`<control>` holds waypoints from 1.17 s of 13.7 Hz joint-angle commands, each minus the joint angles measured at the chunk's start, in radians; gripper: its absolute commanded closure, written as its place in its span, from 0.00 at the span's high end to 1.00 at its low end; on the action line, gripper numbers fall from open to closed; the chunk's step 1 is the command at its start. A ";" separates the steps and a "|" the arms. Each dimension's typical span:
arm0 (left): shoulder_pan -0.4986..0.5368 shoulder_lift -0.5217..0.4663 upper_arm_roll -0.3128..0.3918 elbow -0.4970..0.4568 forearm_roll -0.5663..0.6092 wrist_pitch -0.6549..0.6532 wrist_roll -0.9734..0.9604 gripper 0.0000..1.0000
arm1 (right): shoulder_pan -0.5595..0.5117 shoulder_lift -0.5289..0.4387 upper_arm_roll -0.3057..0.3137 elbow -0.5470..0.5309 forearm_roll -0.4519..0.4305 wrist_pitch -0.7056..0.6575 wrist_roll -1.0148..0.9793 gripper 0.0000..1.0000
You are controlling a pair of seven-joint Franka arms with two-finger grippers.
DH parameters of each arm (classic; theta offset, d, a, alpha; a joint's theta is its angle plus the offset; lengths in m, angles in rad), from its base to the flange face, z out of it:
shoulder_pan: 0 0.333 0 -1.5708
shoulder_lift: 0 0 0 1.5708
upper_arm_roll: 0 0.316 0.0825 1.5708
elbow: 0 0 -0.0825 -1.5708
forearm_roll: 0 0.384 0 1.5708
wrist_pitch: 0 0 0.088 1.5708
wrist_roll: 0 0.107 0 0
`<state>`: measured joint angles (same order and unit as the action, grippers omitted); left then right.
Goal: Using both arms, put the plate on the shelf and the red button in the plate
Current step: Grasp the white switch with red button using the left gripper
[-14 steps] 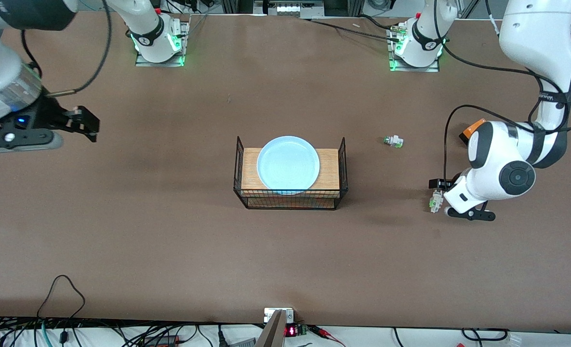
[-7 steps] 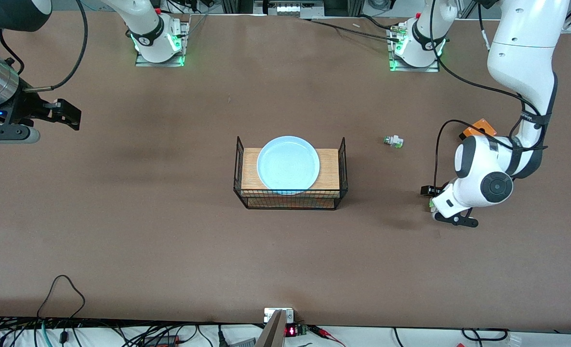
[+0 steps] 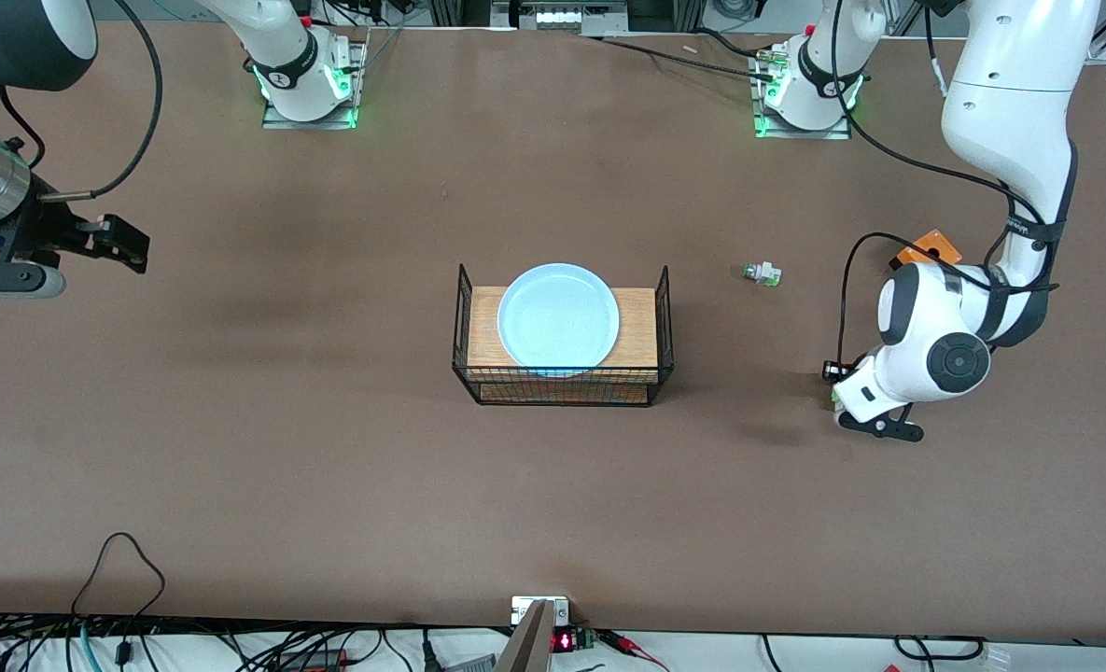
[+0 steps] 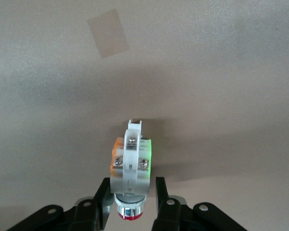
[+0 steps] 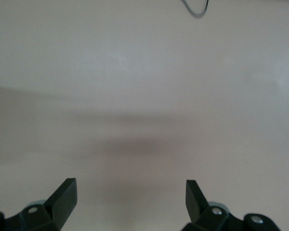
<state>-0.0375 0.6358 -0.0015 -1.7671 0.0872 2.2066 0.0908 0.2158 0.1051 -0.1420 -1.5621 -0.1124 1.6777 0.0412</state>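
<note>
- The round, smooth, pale-blue shallow plate [image 3: 558, 316] already lies on the wooden board of a black wire basket rack [image 3: 665, 322] at the middle of the brown table [image 3: 329, 448]; judging by that, the plate's half of the job looks done
- The tiny white push-button switch with a red cap [image 4: 130, 166] sits low at the table toward the left arm's end, nearer to the front camera than the plate; in the front view only a sliver of white and green shows at the wrist's edge [image 3: 835, 395]
- The left gripper [image 4: 131, 190] is down at that red button, its black fingers [image 4: 104, 192] closing in around the white body on both sides, red cap pointing back toward the wrist; the grip lies across the narrow body, probably because that gives flat faces to pinch
- The button seems to rest on or just over the table; which, I cannot tell
- The right gripper [image 5: 131, 192] hovers over bare table at the right arm's end, fingers spread wide and holding nothing; this arm is moving, well apart from the rack
- A similar white part with a green cap [image 3: 762, 273] lies between rack and left arm, farther from the camera than the red button, and is left alone
- Next, in my judgement: lift and carry to the plate
</note>
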 commanded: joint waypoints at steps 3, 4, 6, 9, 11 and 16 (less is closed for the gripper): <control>0.011 0.042 0.000 0.055 0.020 -0.005 0.050 0.24 | -0.012 -0.018 0.012 -0.003 0.109 -0.004 0.002 1.00; 0.011 0.036 0.000 0.057 0.020 -0.005 0.050 0.15 | -0.018 -0.021 0.007 -0.004 0.178 -0.016 0.000 1.00; -0.001 -0.013 -0.009 0.060 0.020 -0.049 0.044 0.11 | -0.018 -0.027 0.007 -0.006 0.198 -0.016 -0.001 1.00; -0.030 -0.065 -0.041 0.174 0.014 -0.253 0.029 0.10 | -0.053 -0.051 0.005 -0.010 0.195 -0.055 0.000 1.00; -0.030 -0.070 -0.070 0.289 0.002 -0.417 0.029 0.10 | -0.091 -0.071 0.005 -0.021 0.197 -0.102 -0.012 1.00; -0.030 -0.156 -0.279 0.434 -0.044 -0.682 -0.299 0.10 | -0.095 -0.068 -0.016 -0.038 0.145 -0.112 -0.090 1.00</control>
<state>-0.0682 0.5075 -0.2071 -1.3801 0.0546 1.5932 -0.0884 0.1222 0.0526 -0.1598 -1.5764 0.0583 1.5445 0.0152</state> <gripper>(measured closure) 0.661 0.000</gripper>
